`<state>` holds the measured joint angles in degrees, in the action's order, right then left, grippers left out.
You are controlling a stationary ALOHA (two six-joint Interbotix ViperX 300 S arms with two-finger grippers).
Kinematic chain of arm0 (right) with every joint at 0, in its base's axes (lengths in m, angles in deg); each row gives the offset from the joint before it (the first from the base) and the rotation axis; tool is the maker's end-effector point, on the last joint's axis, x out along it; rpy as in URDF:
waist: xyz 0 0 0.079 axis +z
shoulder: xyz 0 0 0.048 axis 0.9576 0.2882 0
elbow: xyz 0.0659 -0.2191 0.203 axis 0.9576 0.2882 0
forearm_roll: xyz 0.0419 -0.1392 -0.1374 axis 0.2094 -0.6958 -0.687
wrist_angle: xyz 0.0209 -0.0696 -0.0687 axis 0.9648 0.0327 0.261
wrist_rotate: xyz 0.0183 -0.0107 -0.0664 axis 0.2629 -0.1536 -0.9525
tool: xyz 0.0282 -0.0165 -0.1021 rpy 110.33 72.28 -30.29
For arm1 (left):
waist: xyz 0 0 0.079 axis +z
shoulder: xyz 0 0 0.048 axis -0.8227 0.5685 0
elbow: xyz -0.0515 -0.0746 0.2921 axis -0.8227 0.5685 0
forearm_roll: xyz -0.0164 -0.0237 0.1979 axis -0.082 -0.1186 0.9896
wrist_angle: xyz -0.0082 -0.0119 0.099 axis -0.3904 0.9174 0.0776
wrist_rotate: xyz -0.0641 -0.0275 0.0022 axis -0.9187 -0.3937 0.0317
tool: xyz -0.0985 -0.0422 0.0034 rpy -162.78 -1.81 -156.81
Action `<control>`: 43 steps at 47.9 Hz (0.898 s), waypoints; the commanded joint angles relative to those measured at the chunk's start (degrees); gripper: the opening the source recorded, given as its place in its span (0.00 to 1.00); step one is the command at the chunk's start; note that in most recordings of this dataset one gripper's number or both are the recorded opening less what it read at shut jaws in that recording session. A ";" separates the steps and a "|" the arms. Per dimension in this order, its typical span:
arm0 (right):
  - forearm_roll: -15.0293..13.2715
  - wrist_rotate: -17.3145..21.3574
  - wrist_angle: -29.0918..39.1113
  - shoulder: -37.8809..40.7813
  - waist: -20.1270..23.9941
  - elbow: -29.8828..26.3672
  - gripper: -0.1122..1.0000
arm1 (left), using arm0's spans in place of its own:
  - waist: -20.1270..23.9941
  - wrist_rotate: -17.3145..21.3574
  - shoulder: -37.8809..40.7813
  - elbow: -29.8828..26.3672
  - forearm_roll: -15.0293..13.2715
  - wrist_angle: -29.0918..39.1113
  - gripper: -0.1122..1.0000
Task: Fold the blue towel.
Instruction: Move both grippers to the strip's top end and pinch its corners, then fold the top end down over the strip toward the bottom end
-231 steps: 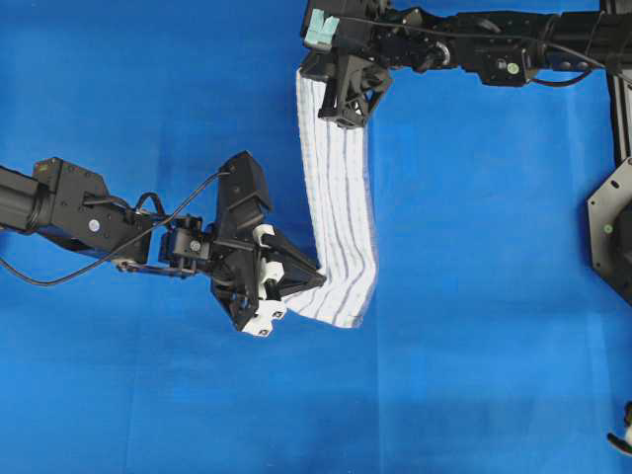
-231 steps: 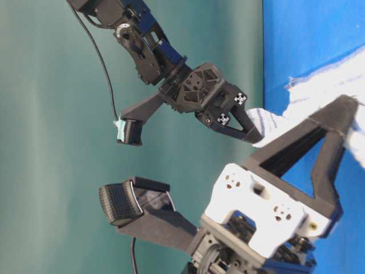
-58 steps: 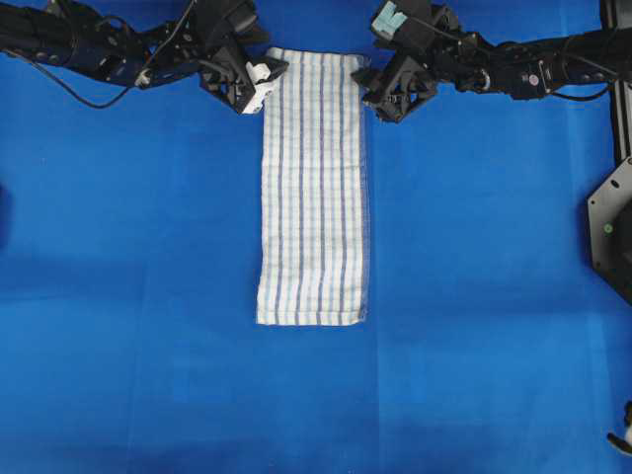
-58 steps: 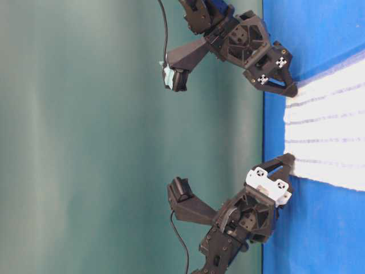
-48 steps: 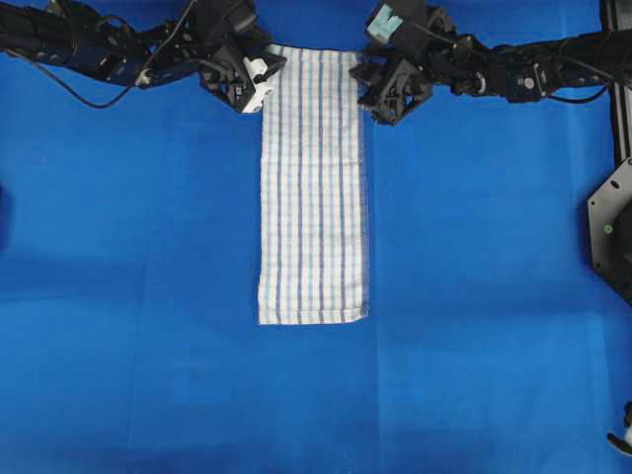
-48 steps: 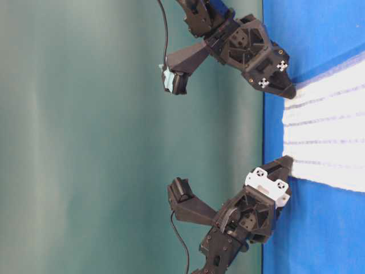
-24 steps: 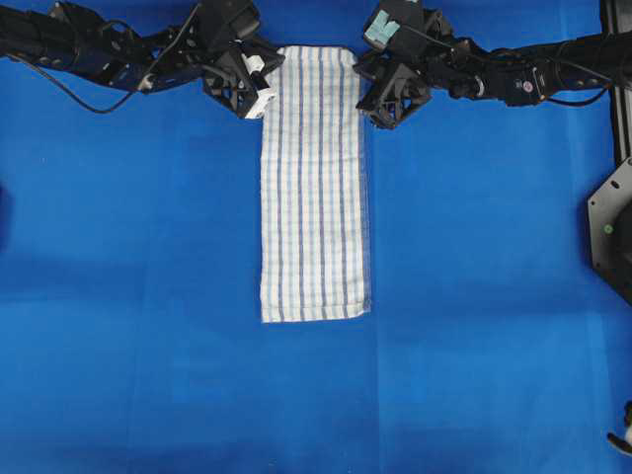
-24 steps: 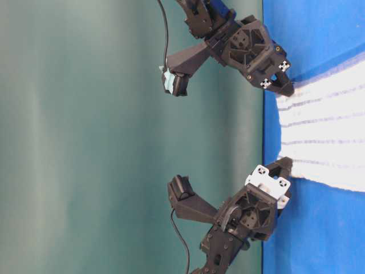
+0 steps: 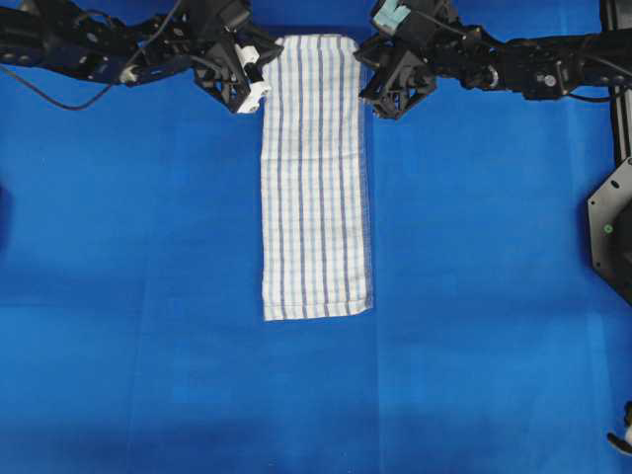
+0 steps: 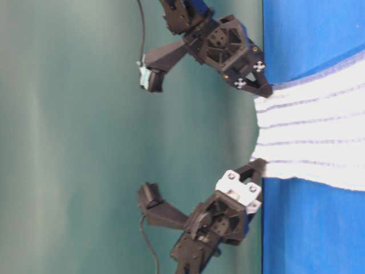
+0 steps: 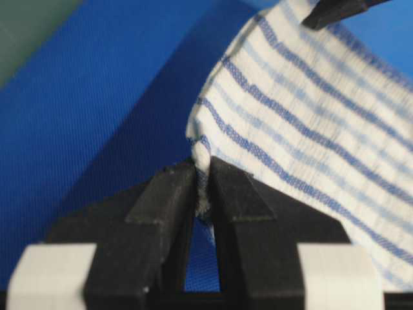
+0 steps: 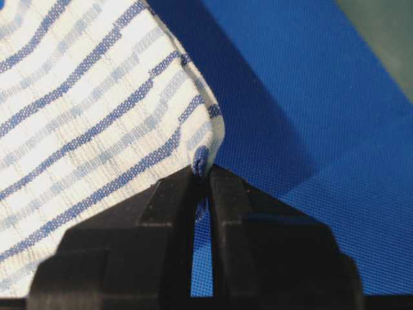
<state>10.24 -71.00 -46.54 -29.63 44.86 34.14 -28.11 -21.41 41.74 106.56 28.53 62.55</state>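
The blue towel (image 9: 316, 178), white with thin blue stripes, lies as a long narrow strip down the middle of the blue table covering (image 9: 148, 296). My left gripper (image 9: 263, 71) is shut on its far left corner, the cloth pinched between the fingertips (image 11: 202, 177). My right gripper (image 9: 367, 73) is shut on the far right corner, a bit of hem nipped between its tips (image 12: 202, 169). In the table-level view the far edge of the towel (image 10: 296, 137) is lifted off the covering and sags between the left gripper (image 10: 261, 165) and the right gripper (image 10: 265, 90).
A black bracket (image 9: 612, 232) stands at the table's right edge, with a black rail (image 9: 620, 89) above it. A green wall (image 10: 85, 137) lies beyond the far table edge. The near end of the towel (image 9: 317, 308) rests flat.
Both grippers kept hold of the towel and spread its far edge between them. The towel's near end has stayed about where it was.
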 commanded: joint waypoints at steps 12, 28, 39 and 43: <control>0.09 0.44 1.05 -3.69 1.93 0.62 0.17 | -2.20 0.09 -3.52 0.79 0.18 0.09 0.15; 0.44 0.79 1.41 -11.43 8.17 5.01 0.17 | -7.91 0.00 -7.65 3.25 0.18 0.09 0.15; 3.08 0.79 1.41 -16.35 14.06 9.14 0.17 | -13.97 -0.79 -12.83 6.86 0.00 -0.09 0.15; 4.31 0.79 1.41 -17.23 16.17 10.46 0.17 | -16.70 -1.23 -14.77 8.26 -0.26 -0.44 0.15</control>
<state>13.49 -70.21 -44.95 -45.01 59.28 44.34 -42.70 -22.46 30.05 114.47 28.44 62.81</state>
